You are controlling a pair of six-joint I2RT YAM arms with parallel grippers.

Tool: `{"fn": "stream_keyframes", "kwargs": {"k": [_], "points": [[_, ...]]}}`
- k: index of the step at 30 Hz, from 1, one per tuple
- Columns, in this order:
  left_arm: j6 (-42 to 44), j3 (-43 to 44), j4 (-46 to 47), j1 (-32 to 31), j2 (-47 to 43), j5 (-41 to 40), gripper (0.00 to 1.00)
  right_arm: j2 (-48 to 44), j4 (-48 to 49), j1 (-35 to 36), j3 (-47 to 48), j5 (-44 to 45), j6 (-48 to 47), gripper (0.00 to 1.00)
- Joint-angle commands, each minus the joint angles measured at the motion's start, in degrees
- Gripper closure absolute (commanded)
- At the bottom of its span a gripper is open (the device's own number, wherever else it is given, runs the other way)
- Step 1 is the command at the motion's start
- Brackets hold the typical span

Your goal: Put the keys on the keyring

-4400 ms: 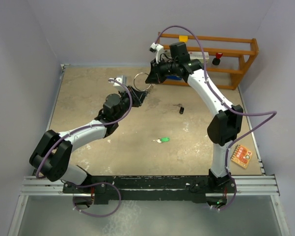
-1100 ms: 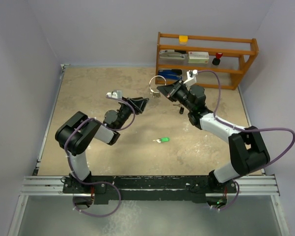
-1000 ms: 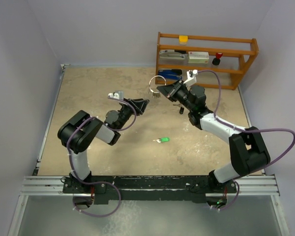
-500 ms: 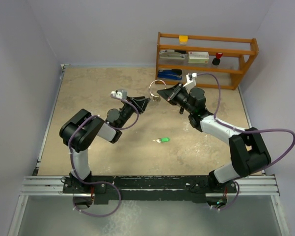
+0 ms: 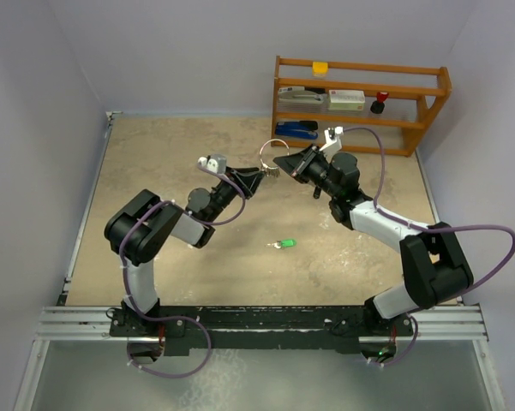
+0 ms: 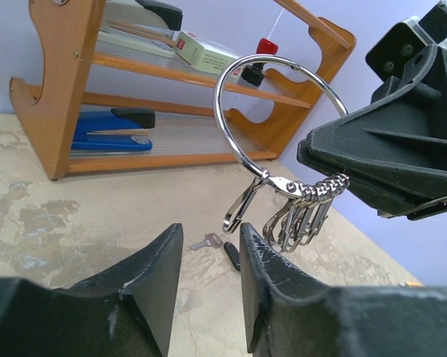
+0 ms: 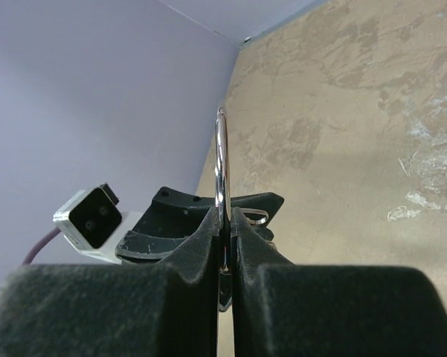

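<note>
My right gripper (image 5: 280, 160) is shut on the keyring (image 5: 275, 151), a thin silver ring held upright above the table. In the right wrist view its wire (image 7: 221, 160) stands edge-on between the pads. A cluster of silver clips (image 6: 305, 212) hangs from the ring (image 6: 216, 104). My left gripper (image 5: 251, 178) is open just left of and below the ring, with nothing between its fingers (image 6: 156, 275). A black-headed key (image 6: 231, 255) lies on the table beyond them. The green-headed key (image 5: 283, 244) lies alone at mid-table.
A wooden rack (image 5: 428, 107) stands at the back right with a blue stapler (image 5: 298, 129), a white box (image 5: 346, 98) and small red and yellow items on its shelves. Purple walls close in the table at the left, back and right.
My left gripper has crept right towards the hanging clips and its jaws are closing. The right gripper has lowered the keyring slightly.
</note>
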Motion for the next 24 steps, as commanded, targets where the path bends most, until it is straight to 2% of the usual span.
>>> {"fn": "stream_keyframes", "kwargs": {"k": [1, 3, 7, 18, 24], "points": [[1.91, 1.79, 11.31, -0.50, -0.96, 1.61, 0.69, -2.42, 3.76, 0.18, 0.58, -0.82, 0.26, 1.00], [1.94, 1.96, 11.31, -0.51, -1.05, 1.74, 0.76, -2.54, 3.69, 0.16, 0.59, -0.76, 0.17, 1.00], [2.08, 1.98, 11.31, -0.50, -1.10, 1.75, 0.78, -2.42, 3.69, 0.18, 0.61, -0.84, 0.21, 1.00], [3.13, 0.30, 11.32, -0.59, -2.92, 1.42, 0.99, -2.38, 3.34, 0.18, 0.47, -0.65, -0.19, 1.00], [3.88, -0.84, 11.24, -0.58, -4.47, 1.13, 1.00, -2.19, 2.57, 0.18, 0.09, -1.29, -0.35, 1.00]]}}
